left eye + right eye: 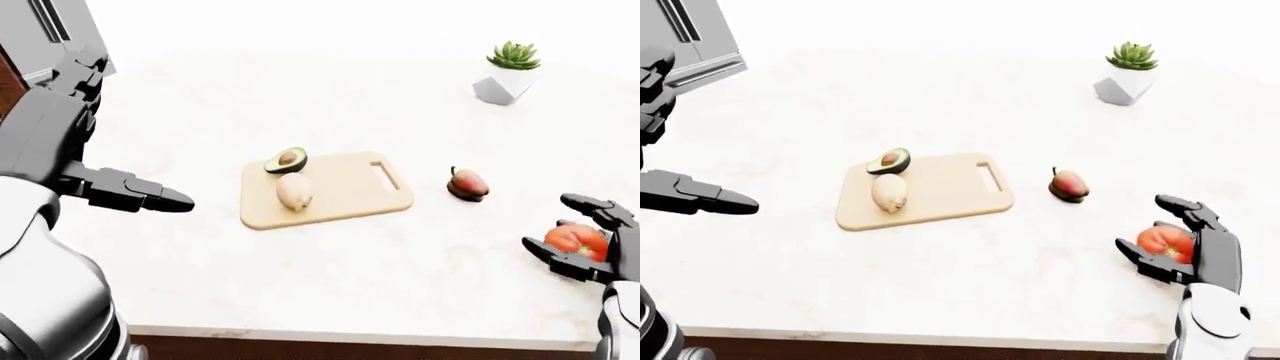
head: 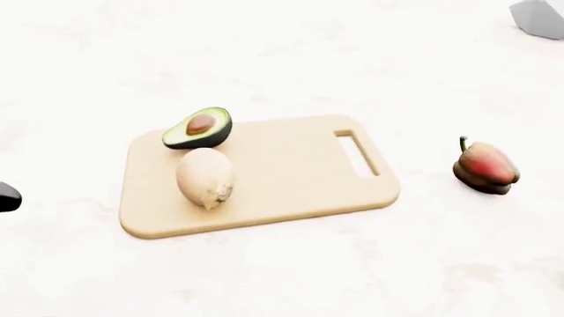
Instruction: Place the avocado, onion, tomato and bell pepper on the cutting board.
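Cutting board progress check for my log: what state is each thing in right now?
Cutting board: flat on the counter.
Avocado: on the board's edge.
Onion: on the board.
Bell pepper: on the counter.
Tomato: between right robot hand fingers.
Left robot hand: open, empty.
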You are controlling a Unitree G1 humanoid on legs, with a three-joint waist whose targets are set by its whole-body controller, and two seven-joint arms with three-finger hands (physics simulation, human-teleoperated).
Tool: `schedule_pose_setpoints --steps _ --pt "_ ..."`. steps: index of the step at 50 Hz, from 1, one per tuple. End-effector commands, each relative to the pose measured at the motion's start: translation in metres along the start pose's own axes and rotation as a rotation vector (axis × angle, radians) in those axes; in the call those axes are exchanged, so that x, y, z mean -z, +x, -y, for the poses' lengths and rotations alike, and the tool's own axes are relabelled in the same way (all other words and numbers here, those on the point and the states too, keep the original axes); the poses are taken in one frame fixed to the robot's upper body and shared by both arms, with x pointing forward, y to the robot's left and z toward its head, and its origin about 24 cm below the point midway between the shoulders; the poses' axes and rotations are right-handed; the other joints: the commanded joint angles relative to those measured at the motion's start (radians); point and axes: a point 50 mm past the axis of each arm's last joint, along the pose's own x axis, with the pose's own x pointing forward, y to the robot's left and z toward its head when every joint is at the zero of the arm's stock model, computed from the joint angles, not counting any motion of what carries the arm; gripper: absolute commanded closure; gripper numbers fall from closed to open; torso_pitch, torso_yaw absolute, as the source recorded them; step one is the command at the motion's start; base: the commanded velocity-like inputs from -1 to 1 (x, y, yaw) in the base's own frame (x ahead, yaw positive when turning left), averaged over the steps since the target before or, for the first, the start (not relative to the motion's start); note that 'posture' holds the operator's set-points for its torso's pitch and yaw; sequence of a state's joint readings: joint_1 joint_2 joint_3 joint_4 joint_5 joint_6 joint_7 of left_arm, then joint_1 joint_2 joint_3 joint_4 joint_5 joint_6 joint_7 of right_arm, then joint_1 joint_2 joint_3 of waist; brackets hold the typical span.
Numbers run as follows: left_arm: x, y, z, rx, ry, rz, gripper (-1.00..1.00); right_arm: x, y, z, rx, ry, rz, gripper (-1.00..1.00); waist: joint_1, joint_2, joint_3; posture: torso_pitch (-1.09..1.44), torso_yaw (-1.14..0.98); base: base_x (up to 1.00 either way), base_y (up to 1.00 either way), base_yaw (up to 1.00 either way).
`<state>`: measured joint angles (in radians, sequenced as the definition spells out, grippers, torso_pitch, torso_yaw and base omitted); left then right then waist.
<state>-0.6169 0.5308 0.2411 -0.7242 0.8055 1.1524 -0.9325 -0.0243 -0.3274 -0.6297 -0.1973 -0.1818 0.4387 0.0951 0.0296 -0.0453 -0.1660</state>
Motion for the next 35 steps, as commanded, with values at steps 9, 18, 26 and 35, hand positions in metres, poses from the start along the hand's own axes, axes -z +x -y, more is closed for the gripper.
schedule_pose_setpoints --steps 9,18,26,35 --pt "-0.009 -0.005 -0.010 -0.053 0.019 0.046 -1.00 -0.019 -0.002 0.014 0.027 -0.013 0.051 1.00 0.003 0.003 -0.006 -0.21 0.00 0.00 0.00 0.00" --pt "-0.008 -0.006 -0.009 -0.052 0.018 0.043 -1.00 -0.077 -0.015 0.019 0.006 -0.011 0.177 1.00 0.003 0.008 -0.004 -0.21 0.00 0.00 0.00 0.00" --pt "-0.006 -0.007 -0.009 -0.052 0.017 0.042 -1.00 -0.142 -0.027 0.012 -0.050 0.001 0.315 1.00 0.000 0.011 0.004 -0.21 0.00 0.00 0.00 0.00" --pt "-0.005 -0.007 -0.008 -0.052 0.018 0.039 -1.00 -0.191 -0.033 -0.036 -0.194 0.051 0.421 1.00 -0.008 0.015 0.013 -0.21 0.00 0.00 0.00 0.00"
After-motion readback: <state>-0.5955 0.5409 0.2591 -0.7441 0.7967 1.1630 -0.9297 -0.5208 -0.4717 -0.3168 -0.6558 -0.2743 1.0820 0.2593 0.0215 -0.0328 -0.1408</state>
